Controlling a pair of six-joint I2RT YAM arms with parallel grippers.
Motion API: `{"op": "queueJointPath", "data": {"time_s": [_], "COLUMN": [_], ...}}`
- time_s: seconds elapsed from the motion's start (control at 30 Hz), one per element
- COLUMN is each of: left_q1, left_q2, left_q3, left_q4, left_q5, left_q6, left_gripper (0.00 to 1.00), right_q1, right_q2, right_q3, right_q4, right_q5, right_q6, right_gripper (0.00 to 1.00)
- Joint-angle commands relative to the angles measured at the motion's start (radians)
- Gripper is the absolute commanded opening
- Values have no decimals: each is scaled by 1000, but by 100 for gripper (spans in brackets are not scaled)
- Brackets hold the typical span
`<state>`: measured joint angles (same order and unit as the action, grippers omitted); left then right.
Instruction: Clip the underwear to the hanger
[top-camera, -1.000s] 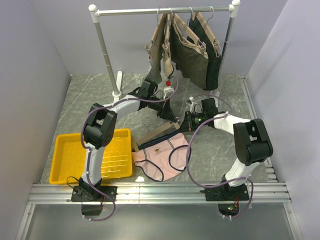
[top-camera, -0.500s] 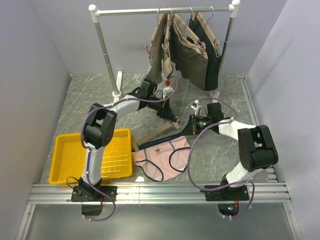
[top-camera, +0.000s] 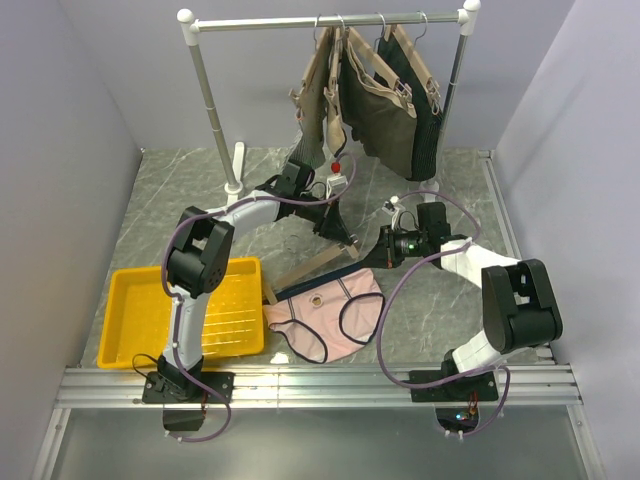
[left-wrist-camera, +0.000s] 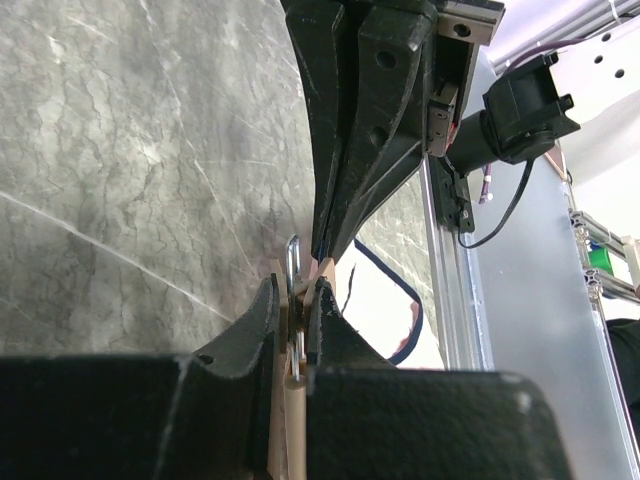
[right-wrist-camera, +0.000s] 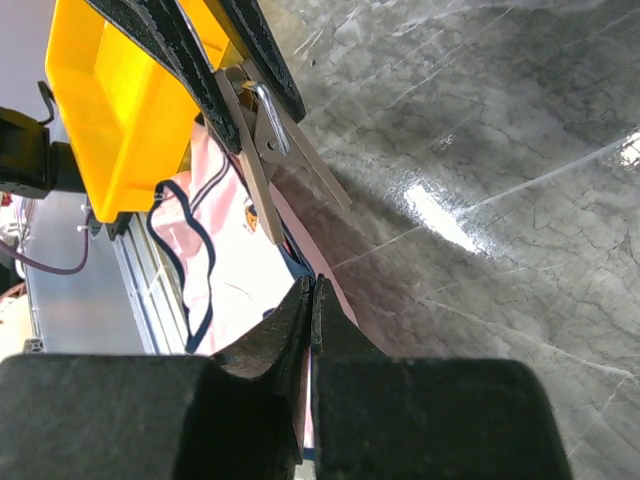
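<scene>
The pale pink underwear (top-camera: 325, 315) with navy edging lies on the table between the arms. Its waistband is stretched along the tan hanger (top-camera: 310, 268), which slants from the tray up to the right. My left gripper (top-camera: 347, 243) is shut on the hanger's right end clip. In the left wrist view the clip (left-wrist-camera: 297, 285) and its wire sit pinched between the fingers (left-wrist-camera: 262, 320). My right gripper (top-camera: 381, 252) is just right of it, shut on the underwear's waistband corner. In the right wrist view pink cloth (right-wrist-camera: 230, 250) runs into the closed gripper (right-wrist-camera: 313, 285).
A yellow tray (top-camera: 125, 275) sits at the left, touching the hanger's lower end. A white rack (top-camera: 330, 20) at the back carries other hangers with dark olive and black garments (top-camera: 385, 105). Its left post (top-camera: 215, 120) stands behind the left arm.
The right arm's elbow swung out to the right and its gripper drew slightly right, pulling the waistband tauter. The left arm and hanger stayed put.
</scene>
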<state>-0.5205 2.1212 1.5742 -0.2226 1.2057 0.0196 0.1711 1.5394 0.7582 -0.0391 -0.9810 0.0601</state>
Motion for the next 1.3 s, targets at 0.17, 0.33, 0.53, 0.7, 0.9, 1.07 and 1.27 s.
{"op": "queueJointPath", "data": {"time_s": [0.17, 0.33, 0.53, 0.7, 0.9, 1.07, 1.27], "left_q1": [-1, -10, -24, -45, -59, -79, -93], "left_q2": [-35, -38, -37, -35, -24, -26, -18], "left_q3": [15, 17, 18, 30, 40, 38, 58], "left_q4": [-47, -83, -103, -118, -123, -106, -112], "left_q5": [18, 8, 0, -9, -9, -11, -31], "left_q6": [48, 89, 108, 135, 128, 123, 115], "left_gripper": [0, 0, 0, 0, 0, 0, 27], "right_q1": [-12, -18, -22, -25, -31, -42, -50], "right_q2": [-25, -21, -24, -25, -38, -51, -65], "right_q3": [62, 76, 89, 98, 107, 105, 96], "right_q4": [-8, -12, -15, -16, -15, -25, -36], "right_q5": [8, 7, 10, 5, -4, -7, -7], "right_q6": [-46, -51, -49, -48, -36, -36, -46], "right_gripper": [0, 0, 0, 0, 0, 0, 0]}}
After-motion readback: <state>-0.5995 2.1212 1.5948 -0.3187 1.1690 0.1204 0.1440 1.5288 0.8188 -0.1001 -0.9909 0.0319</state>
